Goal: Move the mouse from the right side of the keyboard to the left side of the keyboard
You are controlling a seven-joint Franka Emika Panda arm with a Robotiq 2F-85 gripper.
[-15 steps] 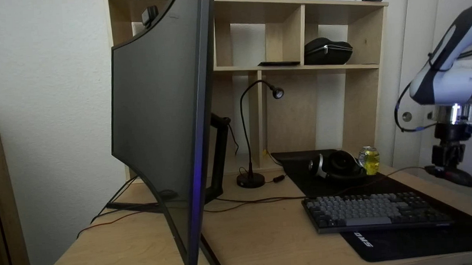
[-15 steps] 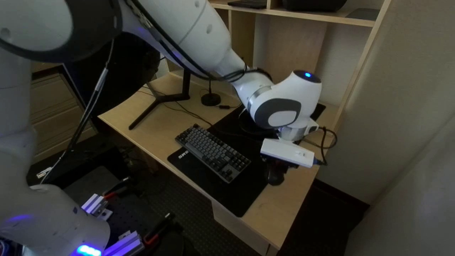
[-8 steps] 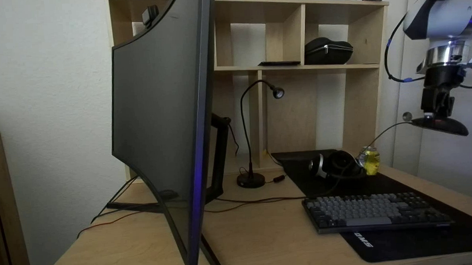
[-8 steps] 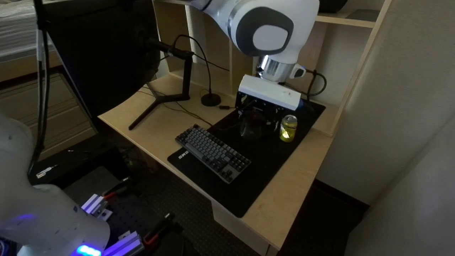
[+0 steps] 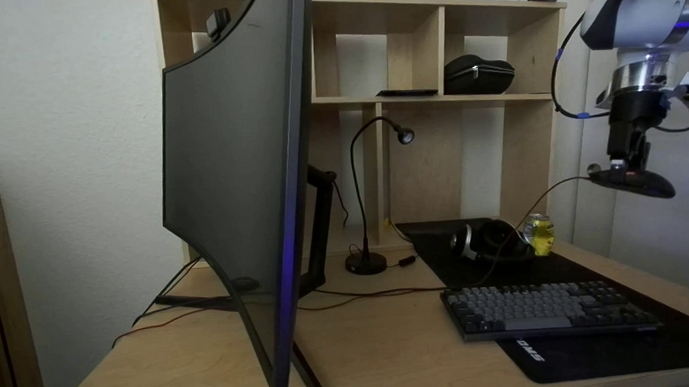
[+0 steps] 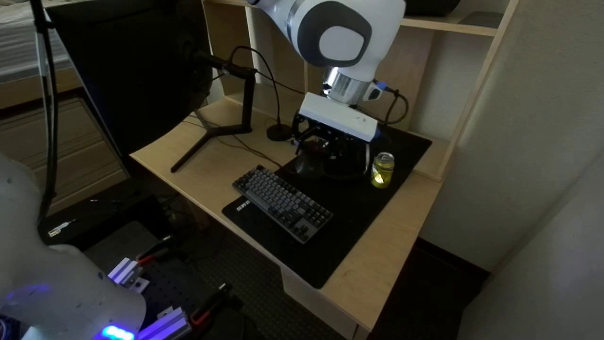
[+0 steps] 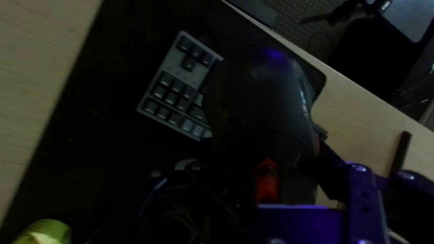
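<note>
My gripper (image 5: 629,162) is shut on the black mouse (image 5: 634,182) and holds it high above the desk. The mouse's cable (image 5: 517,226) runs down behind the keyboard (image 5: 543,309). In the wrist view the mouse (image 7: 262,91) fills the middle, with a red strip on it and a finger against its side; it hides much of the keyboard (image 7: 169,91). In an exterior view the keyboard (image 6: 283,200) lies on the black mat (image 6: 325,259), and the mouse (image 6: 309,160) hangs beyond its far side, dark against the mat.
Headphones (image 5: 492,243) and a yellow-green can (image 5: 539,234) stand behind the keyboard; the can (image 6: 382,171) is right of the gripper in an exterior view. A desk lamp (image 5: 366,263) and a large monitor (image 5: 234,163) on a stand (image 6: 212,132) are to the left. Shelves (image 5: 433,99) rise behind.
My gripper has lifted the mouse well above desk height and moved it left, toward the monitor side. The cable has risen with it. The can has come into view in an exterior view.
</note>
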